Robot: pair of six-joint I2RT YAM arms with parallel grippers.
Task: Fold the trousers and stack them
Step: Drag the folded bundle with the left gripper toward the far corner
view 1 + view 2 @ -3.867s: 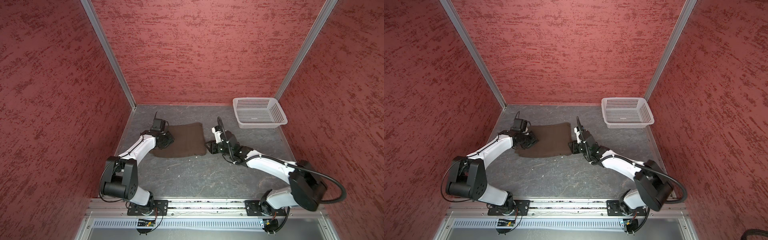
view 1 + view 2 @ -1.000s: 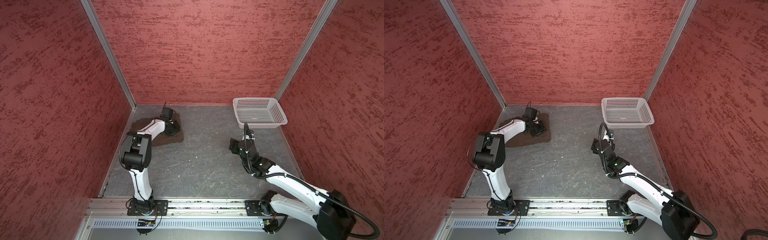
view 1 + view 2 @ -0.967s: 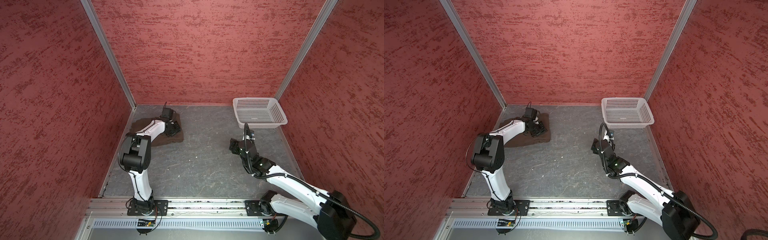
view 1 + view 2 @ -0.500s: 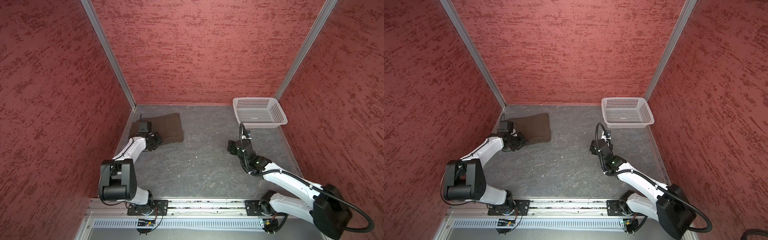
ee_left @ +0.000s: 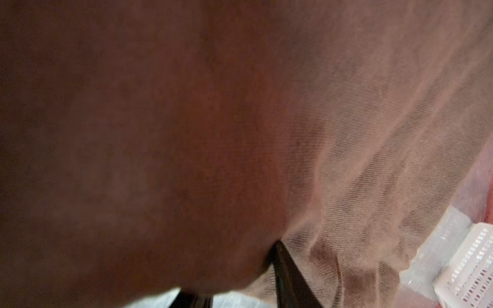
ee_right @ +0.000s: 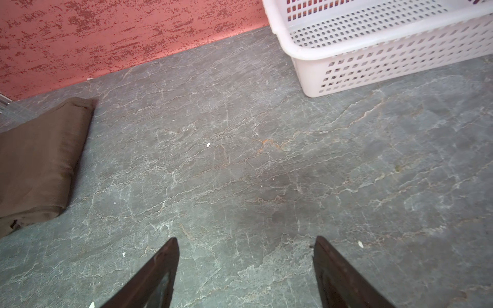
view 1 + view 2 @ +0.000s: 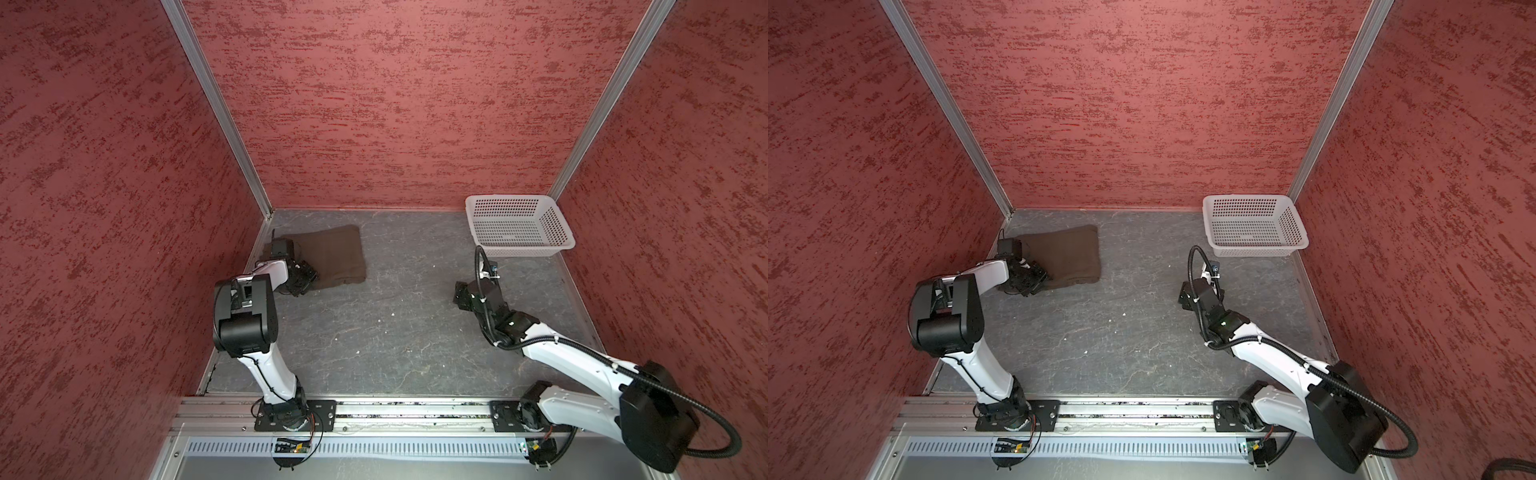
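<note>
Trousers, dark brown, one pair: we find them folded to a compact flat rectangle in the far left corner of the grey table, well apart from the white perforated basket in the far right corner. Left gripper: at their near left corner, touching or just over the edge. In the left wrist view brown cloth fills nearly the whole picture and two dark fingertips show at the bottom edge, a little apart, but we cannot tell whether the jaws are pinching a layer. Right gripper: jaws wide apart, nothing between them, over bare table, well apart from the cloth. Step in hand, by our judgement: folding looks done, moving the folded trousers into the far left corner. Next move calls for the left gripper to go on moving the trousers back towards the far wall, without dragging the top layer open.
</note>
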